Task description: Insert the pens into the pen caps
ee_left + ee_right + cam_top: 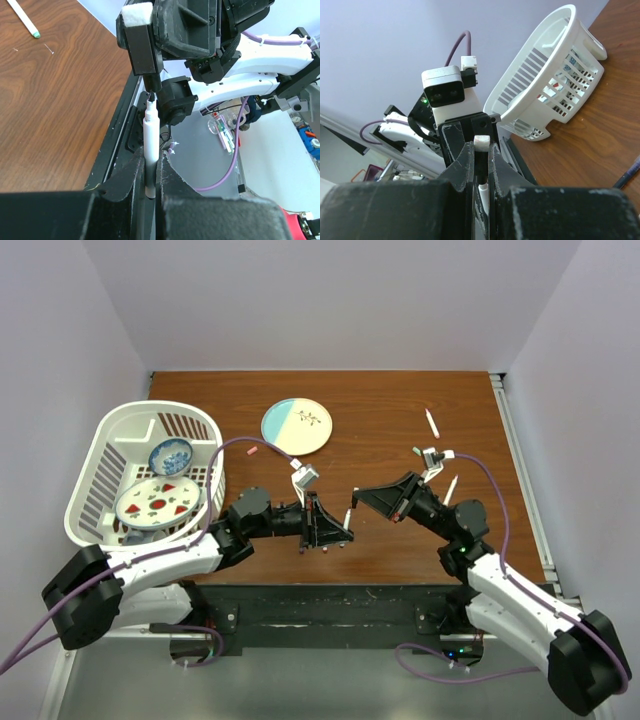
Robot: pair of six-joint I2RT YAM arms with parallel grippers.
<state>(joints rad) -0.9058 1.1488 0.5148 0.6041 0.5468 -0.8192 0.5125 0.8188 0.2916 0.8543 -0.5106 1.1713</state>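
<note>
My left gripper [343,526] [150,161] is shut on a white-barrelled pen [150,135] [347,517] that stands up out of its jaws with its black tip uppermost. Facing it over the table's near middle, my right gripper [360,498] [482,145] is shut on a short black pen cap [481,166] [153,83]. The pen's tip sits right at the cap's open end. I cannot tell how far in it is. Two more white pens [432,423] [451,489] lie on the table at the right. A small pink cap [251,450] lies near the basket.
A white basket [100,455] holding dishes stands at the left. A pale plate [297,426] sits at the back middle. A pen with a green end [24,21] lies on the wood, and so does a dark pen [628,177]. The table's black front edge [117,145] runs below both grippers.
</note>
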